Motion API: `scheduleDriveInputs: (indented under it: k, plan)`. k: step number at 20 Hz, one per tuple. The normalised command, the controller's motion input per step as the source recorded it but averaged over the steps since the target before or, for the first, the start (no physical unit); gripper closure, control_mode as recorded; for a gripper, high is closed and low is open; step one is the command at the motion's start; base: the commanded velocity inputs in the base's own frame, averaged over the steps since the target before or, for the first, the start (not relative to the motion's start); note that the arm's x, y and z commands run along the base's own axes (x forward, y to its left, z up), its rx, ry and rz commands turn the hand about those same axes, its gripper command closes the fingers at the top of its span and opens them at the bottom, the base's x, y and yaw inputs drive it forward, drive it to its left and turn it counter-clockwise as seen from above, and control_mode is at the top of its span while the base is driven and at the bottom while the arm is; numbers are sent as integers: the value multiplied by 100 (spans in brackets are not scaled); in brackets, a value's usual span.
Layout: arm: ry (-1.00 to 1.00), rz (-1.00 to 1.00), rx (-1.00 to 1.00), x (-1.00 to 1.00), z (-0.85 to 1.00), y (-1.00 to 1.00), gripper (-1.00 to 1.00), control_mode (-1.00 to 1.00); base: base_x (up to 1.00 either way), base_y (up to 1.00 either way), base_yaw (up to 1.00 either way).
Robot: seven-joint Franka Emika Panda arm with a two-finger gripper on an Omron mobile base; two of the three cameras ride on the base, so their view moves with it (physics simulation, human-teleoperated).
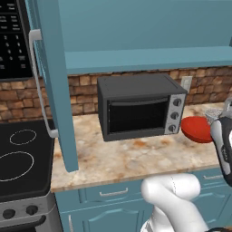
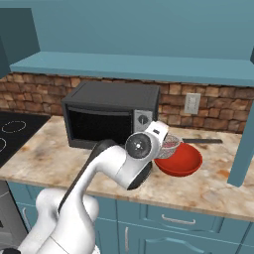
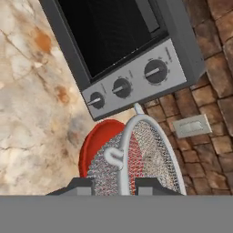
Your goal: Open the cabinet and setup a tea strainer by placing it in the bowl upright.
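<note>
The teal cabinet stands open: one door (image 1: 56, 90) with its silver bar handle (image 1: 38, 81) swings out on the left, the other door (image 2: 245, 144) on the right. My gripper (image 3: 120, 187) is shut on the silver mesh tea strainer (image 3: 148, 154), gripping its rim from one side. The strainer (image 2: 170, 145) hangs tilted over the far-left part of the red bowl (image 2: 182, 162), its thin dark handle (image 2: 204, 141) pointing right toward the wall. The bowl (image 1: 196, 129) sits on the counter just right of the toaster oven. Whether the strainer touches the bowl is unclear.
A black toaster oven (image 2: 111, 116) stands close to the left of the bowl. Behind are a brick wall and an outlet (image 2: 192, 103). A stove (image 1: 18, 156) lies far left, with teal drawers (image 2: 173, 218) below the marble counter (image 1: 127, 156).
</note>
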Motion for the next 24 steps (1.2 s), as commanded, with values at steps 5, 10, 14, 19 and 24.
scheduleDriveInputs:
  k: [5, 10, 14, 19, 24]
  plan:
    - [3, 24, 0, 0, -25, -27, 100, -100, 0, 0, 0]
    - [6, 12, 0, 1, -21, -3, 100, -100, 0, 0, 0]
    - [5, 1, 0, 0, -18, 0, 100, -100, 0, 0, 0]
    - [4, 0, 0, 7, -16, 0, 100, -100, 0, 0, 0]
    - [6, 1, 0, 28, -20, 1, 100, -100, 0, 0, 0]
